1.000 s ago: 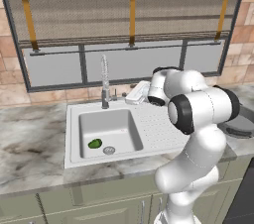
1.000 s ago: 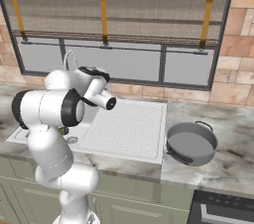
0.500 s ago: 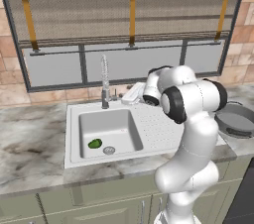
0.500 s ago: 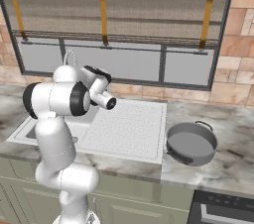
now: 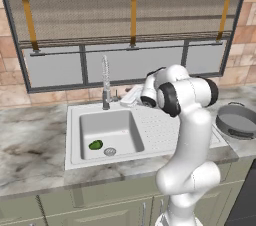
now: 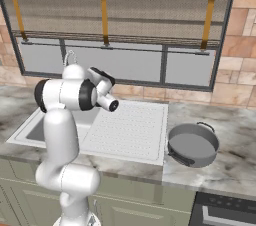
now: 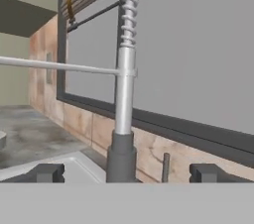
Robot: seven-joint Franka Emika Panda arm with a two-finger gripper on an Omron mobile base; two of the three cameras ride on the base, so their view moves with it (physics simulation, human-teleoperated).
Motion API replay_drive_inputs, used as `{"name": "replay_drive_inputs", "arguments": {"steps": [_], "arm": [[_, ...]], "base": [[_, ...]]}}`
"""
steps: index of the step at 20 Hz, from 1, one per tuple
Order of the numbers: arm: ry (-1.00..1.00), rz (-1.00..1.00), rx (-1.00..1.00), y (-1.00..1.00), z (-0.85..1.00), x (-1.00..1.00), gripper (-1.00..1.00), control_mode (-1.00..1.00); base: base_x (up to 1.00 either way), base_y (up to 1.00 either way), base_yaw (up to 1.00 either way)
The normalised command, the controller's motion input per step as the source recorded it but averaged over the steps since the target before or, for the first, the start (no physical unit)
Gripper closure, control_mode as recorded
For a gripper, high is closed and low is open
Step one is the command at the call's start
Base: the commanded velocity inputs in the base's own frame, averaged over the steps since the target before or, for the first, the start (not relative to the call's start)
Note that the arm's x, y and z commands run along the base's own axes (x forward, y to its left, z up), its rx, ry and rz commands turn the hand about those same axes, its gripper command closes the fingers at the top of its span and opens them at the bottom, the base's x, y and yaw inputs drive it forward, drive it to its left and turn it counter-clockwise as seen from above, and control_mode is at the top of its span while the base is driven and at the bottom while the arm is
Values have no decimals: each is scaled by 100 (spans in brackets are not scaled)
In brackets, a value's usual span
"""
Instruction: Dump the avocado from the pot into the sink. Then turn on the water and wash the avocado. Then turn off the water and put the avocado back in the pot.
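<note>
The avocado (image 5: 95, 145) lies on the floor of the sink (image 5: 75, 115), at its near left, just left of the drain (image 5: 110, 151). The pot (image 6: 192, 145) stands on the tabletop (image 6: 235, 165) to the right of the drainboard (image 6: 131, 129). The fingers (image 7: 48, 172) are spread wide, grasping nothing, close before the faucet (image 7: 123, 94).

big window (image 5: 132, 65) behind counter, dark frame, grey blind (image 5: 125, 5) pulled halfway with orange straps. brick wall (image 6: 240, 50) in tan and pink on both sides. grey marble counter (image 5: 30, 145). pale green cupboards (image 6: 130, 205) below. dark stove edge (image 6: 225, 212) at lower right.
</note>
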Motion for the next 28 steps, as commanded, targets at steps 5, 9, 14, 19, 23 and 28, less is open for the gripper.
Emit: {"name": "replay_drive_inputs", "arguments": {"steps": [5, 9, 14, 19, 23, 28], "arm": [[0, 0, 0, 7, -5, 36, -100, -100], [0, 0, 0, 4, -10, 40, -100, -100], [0, 0, 0, 9, -15, 37, -100, -100], [0, 0, 0, 9, -13, 31, -100, -100], [0, 0, 0, 3, -11, 21, -100, -100], [0, 0, 0, 0, -11, 18, -100, -100]], "base": [[0, 0, 0], [0, 0, 0], [0, 0, 0], [0, 0, 0], [0, 0, 0], [0, 0, 0]]}}
